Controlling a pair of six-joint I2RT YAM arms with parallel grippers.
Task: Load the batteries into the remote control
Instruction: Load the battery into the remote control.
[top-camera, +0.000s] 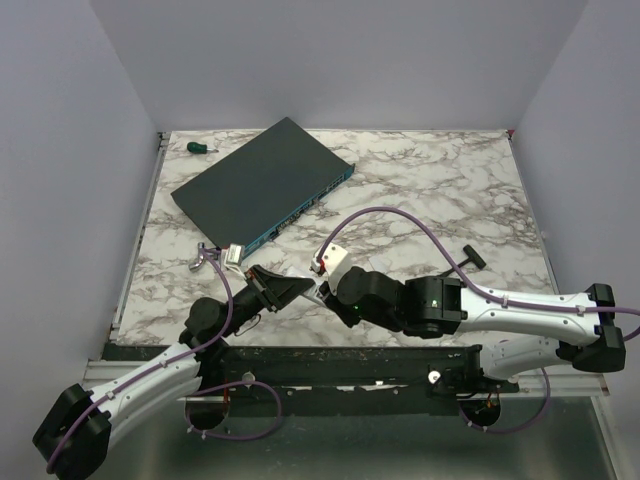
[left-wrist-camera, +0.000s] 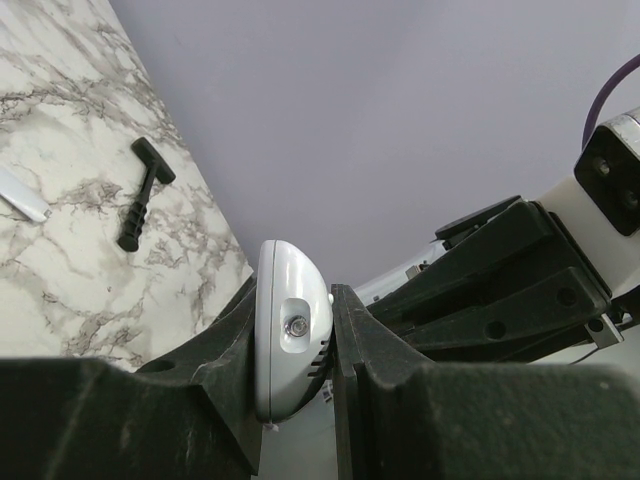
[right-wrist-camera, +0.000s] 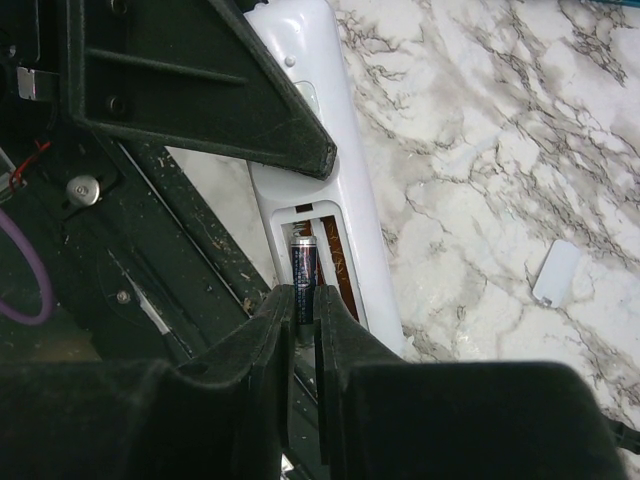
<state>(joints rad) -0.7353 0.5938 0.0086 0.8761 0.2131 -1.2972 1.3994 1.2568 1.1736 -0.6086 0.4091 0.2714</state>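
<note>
The white remote control (right-wrist-camera: 352, 200) is held up off the table's front edge, its back facing the right wrist view with the battery bay open. My left gripper (left-wrist-camera: 293, 345) is shut on one rounded end of the remote control (left-wrist-camera: 288, 290). A dark battery (right-wrist-camera: 305, 262) lies in the bay's left slot, and the right slot shows bare brown contacts. My right gripper (right-wrist-camera: 304, 300) is opening at the battery's near end with its fingertips on either side. In the top view the two grippers meet tip to tip, left gripper (top-camera: 305, 289) and right gripper (top-camera: 329, 294), hiding most of the remote.
A large flat dark network box (top-camera: 262, 185) lies at the back left, with a green screwdriver (top-camera: 203, 148) beyond it. A black T-handle tool (top-camera: 470, 258) (left-wrist-camera: 145, 195) lies on the marble at the right. A small white cover (right-wrist-camera: 556, 272) rests on the marble.
</note>
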